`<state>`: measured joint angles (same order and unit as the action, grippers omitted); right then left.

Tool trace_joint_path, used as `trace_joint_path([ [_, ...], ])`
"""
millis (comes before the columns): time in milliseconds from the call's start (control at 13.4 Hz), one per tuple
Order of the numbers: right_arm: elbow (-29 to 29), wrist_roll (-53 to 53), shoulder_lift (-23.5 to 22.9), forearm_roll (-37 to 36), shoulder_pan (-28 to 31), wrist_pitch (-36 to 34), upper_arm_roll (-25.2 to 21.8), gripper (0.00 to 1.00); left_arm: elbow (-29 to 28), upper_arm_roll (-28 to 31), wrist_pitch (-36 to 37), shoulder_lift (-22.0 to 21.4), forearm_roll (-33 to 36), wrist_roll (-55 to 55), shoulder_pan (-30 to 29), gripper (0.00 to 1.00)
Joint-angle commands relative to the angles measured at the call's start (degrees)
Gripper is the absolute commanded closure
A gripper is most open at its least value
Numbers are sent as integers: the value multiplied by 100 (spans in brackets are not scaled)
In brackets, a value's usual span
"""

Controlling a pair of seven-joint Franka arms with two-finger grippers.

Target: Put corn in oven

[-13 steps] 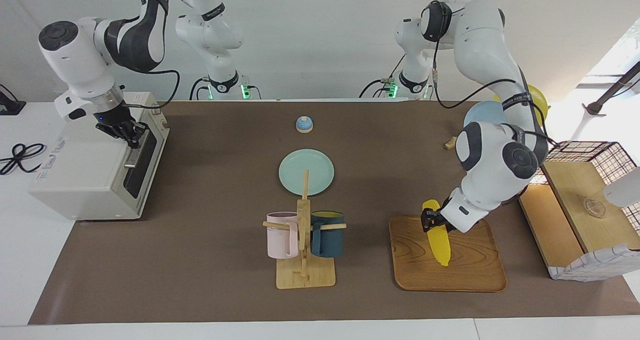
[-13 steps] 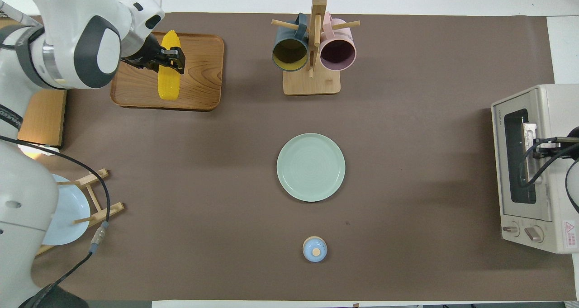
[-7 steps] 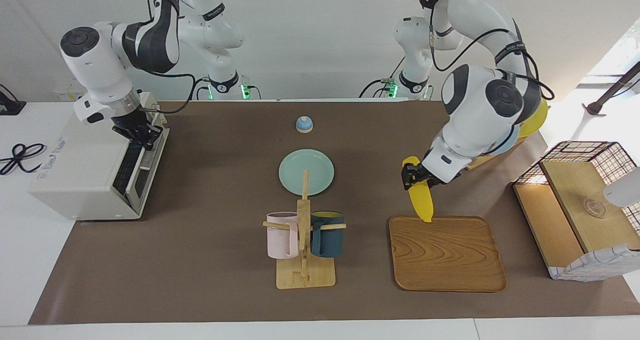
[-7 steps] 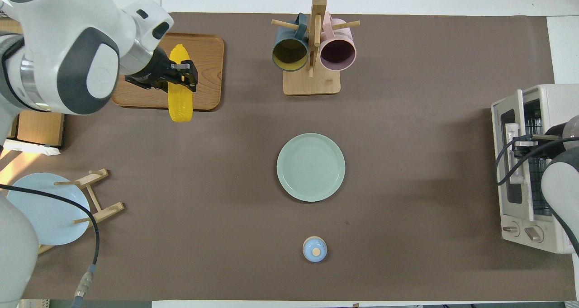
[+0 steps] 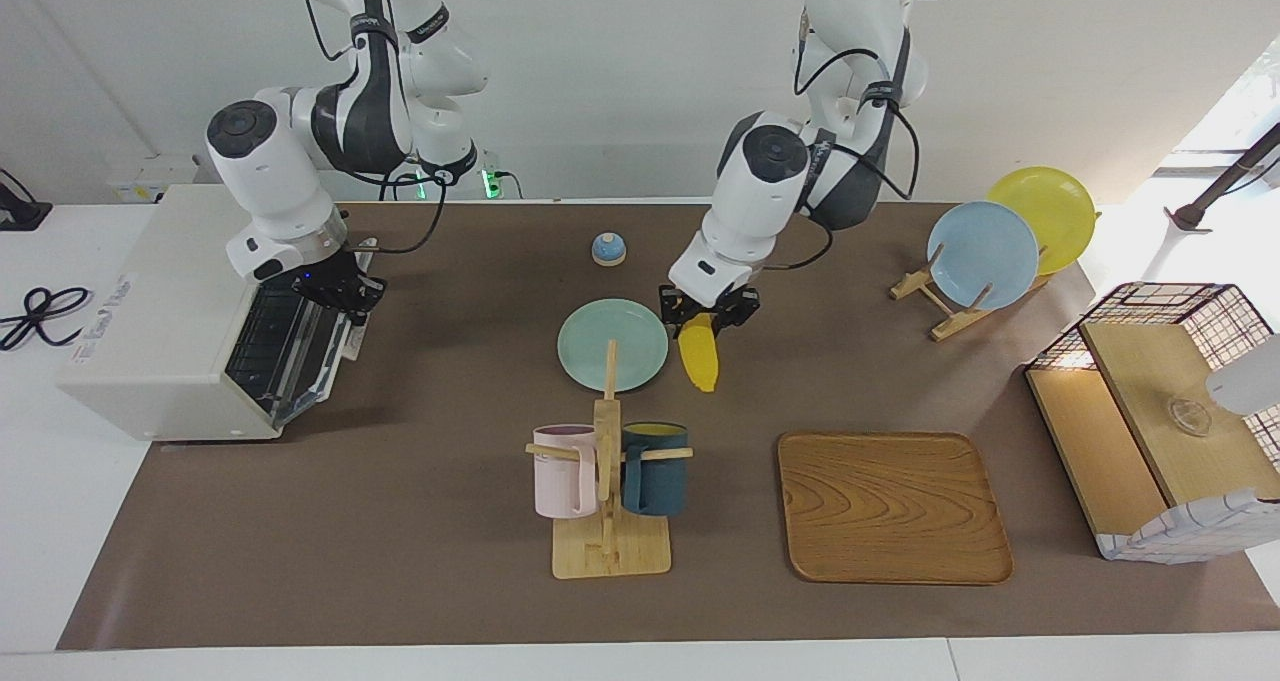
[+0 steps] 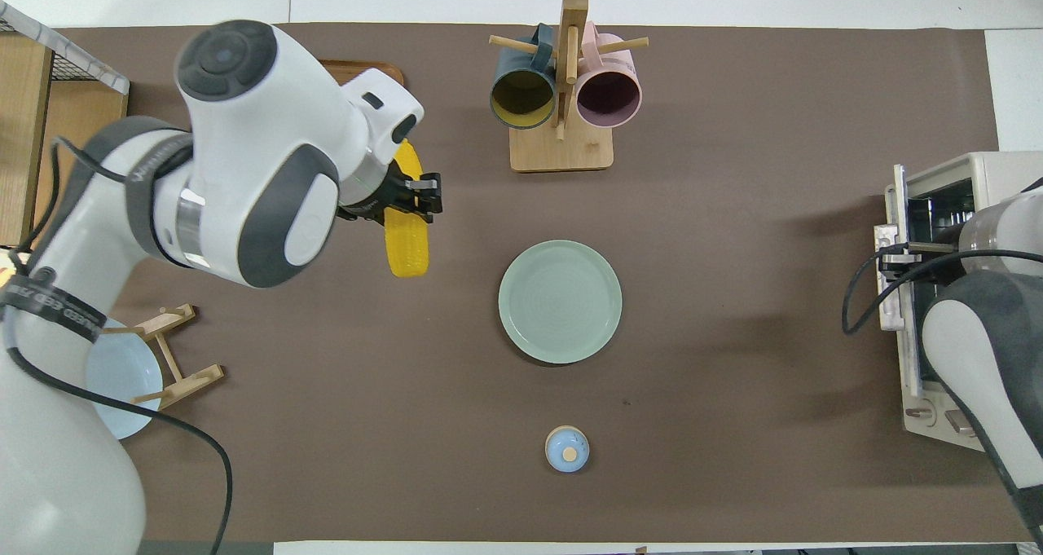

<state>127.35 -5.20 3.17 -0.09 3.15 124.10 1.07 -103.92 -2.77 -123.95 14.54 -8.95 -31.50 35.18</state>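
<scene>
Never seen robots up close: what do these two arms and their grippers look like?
Both are glossy white, rounded tube segments with dark grey joint covers and round caps. Black cables loop along them. The left gripper and right gripper are small, black and two-fingered. Green lights glow at the bases.

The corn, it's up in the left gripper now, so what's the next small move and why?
Probably keep carrying the corn to the green plate. The left gripper, shut on the corn, hangs beside the green plate, well short of the oven. The right gripper grips the handle of the oven door, which stands only partly lowered, so it likely needs to drop further first.
</scene>
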Motion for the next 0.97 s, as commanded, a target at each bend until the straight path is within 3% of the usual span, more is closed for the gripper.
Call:
trace_joint_path([
  [0,229,10,-492,-167,38,894,-107,100,-366,119,-699,91,-98,-269,462,100],
  [373,528,-78,-589,-167,-175,1379,-107,100,-339,128,-1466,742,-98,-463,859,100],
  [597,817,-78,-633,-167,-175,1818,-107,100,-357,128,-1466,752,-98,-463,947,100],
  [896,792,-279,-659,-141,-419,1855,-81,100,-453,137,-1448,717,-98,-550,1078,100],
])
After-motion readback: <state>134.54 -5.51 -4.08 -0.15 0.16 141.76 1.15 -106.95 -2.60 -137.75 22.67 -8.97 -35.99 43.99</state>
